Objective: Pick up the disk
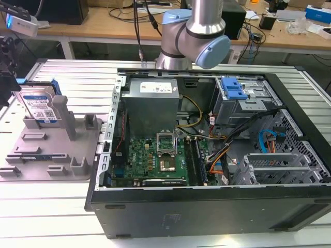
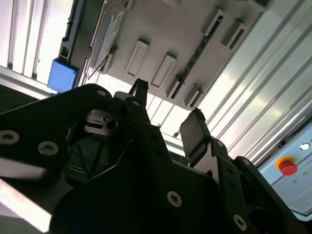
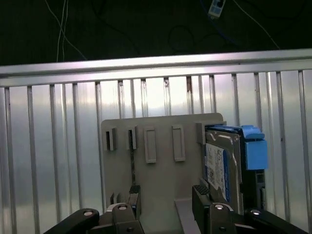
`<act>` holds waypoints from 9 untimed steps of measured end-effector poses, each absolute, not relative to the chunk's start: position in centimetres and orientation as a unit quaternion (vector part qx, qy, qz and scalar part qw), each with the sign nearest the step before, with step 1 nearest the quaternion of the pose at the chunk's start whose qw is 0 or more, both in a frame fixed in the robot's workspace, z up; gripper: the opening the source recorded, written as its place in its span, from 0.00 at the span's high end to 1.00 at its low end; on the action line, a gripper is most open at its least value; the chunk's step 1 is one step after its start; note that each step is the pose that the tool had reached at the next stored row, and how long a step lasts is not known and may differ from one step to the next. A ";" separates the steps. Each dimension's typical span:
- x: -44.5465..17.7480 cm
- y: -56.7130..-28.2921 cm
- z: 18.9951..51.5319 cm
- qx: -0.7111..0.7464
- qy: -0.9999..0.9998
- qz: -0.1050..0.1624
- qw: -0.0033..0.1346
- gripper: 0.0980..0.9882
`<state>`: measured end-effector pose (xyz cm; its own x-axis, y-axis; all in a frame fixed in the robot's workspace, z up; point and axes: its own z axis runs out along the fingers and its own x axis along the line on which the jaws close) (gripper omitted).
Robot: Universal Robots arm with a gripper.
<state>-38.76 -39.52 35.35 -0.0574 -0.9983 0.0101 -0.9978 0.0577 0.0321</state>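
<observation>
Disk (image 1: 37, 106) upright in holder (image 1: 57, 155) — computer case (image 1: 207, 209) beside.

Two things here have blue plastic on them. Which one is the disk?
The silver disk standing upright in the grey holder, outside the computer case; the other blue piece sits inside it.

The disk (image 1: 37, 106), silver with white-and-blue label and blue rails, stands on edge in the grey holder (image 1: 57, 152).

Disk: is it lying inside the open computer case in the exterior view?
No; the disk stands on edge in the grey holder, outside the computer case.
</observation>
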 end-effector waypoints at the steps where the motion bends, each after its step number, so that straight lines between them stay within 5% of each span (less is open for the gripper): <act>1: -38.8 -39.1 35.3 0.686 -0.727 -0.008 0.015 0.50; 9: -39.8 -37.3 35.1 0.690 -0.723 -0.008 0.015 0.50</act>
